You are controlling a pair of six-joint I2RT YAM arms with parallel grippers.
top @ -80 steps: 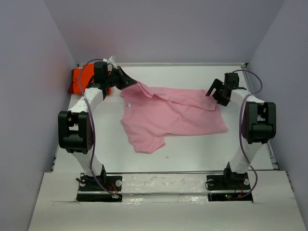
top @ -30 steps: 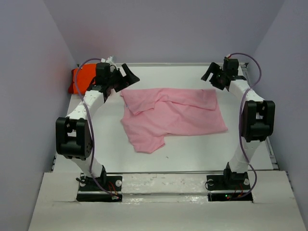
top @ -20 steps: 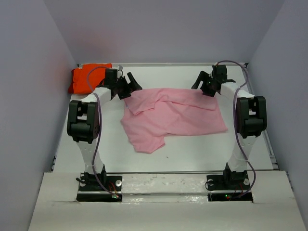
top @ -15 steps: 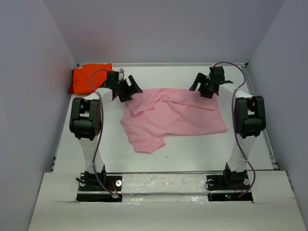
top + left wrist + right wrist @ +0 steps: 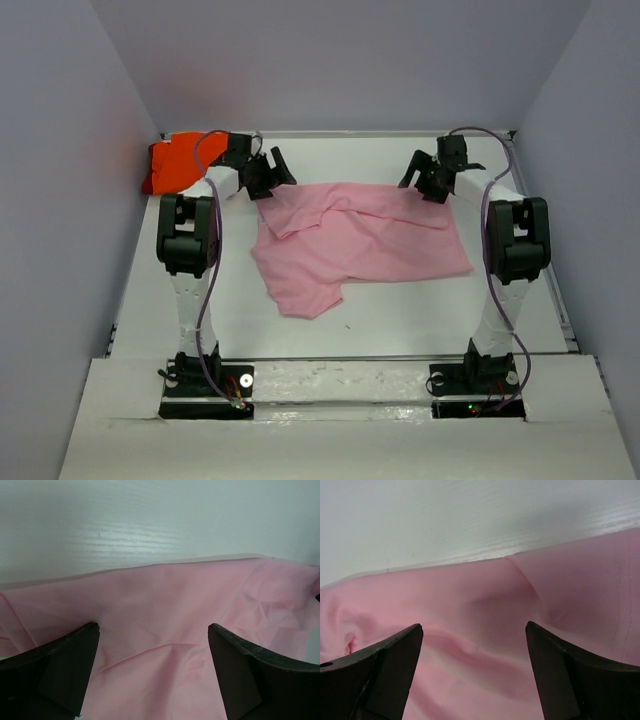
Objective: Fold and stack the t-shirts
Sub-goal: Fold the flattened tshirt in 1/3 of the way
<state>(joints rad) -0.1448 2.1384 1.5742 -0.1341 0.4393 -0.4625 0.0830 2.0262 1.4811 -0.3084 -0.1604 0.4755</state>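
The light pink t-shirt (image 5: 355, 240) lies partly folded and rumpled across the middle of the table. A bright orange t-shirt (image 5: 175, 165) sits bunched in the far left corner. My left gripper (image 5: 272, 172) hangs open over the pink shirt's far left corner. In the left wrist view its fingers (image 5: 60, 670) straddle pink cloth (image 5: 165, 630) without pinching it. My right gripper (image 5: 425, 177) is open over the far right corner. Wrinkled pink cloth (image 5: 485, 625) lies between its fingers (image 5: 570, 675) in the right wrist view.
The white table (image 5: 400, 310) is boxed in by grey walls on three sides, and its far edge (image 5: 350, 135) runs just behind both grippers. Both arm bases (image 5: 205, 385) stand on the near ledge.
The left gripper has come down to the pink shirt's far edge. The left arm folded toward the middle. The pink shirt's far left part, held up before, now lies folded down.
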